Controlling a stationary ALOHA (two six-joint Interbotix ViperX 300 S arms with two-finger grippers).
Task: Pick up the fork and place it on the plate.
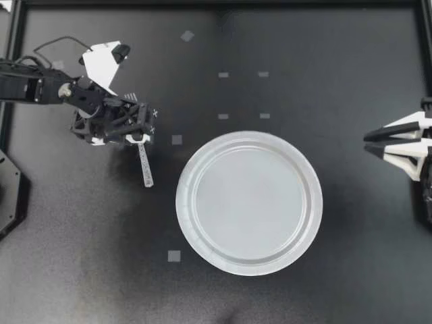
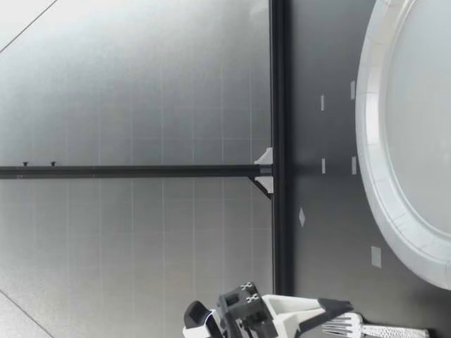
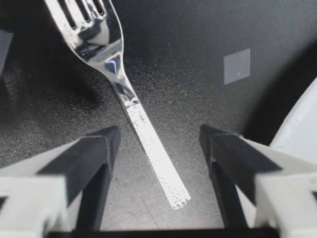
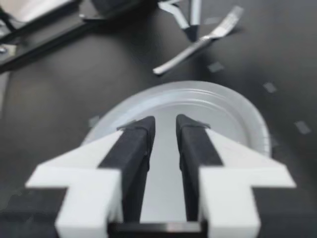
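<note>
Lying flat, the silver metal fork (image 1: pixel 146 165) is straddled by the left gripper's (image 1: pixel 128 135) parted fingers; the right gripper's (image 1: pixel 368 143) are drawn close together.

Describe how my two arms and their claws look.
The left arm is black and jointed, with a thin black cable looping off it and a white angular panel. Its left claw has a black lattice frame with small white x marks; the fingers are white with black pads. The right claw has matching white wedge-shaped fingers with black inner pads.
</note>
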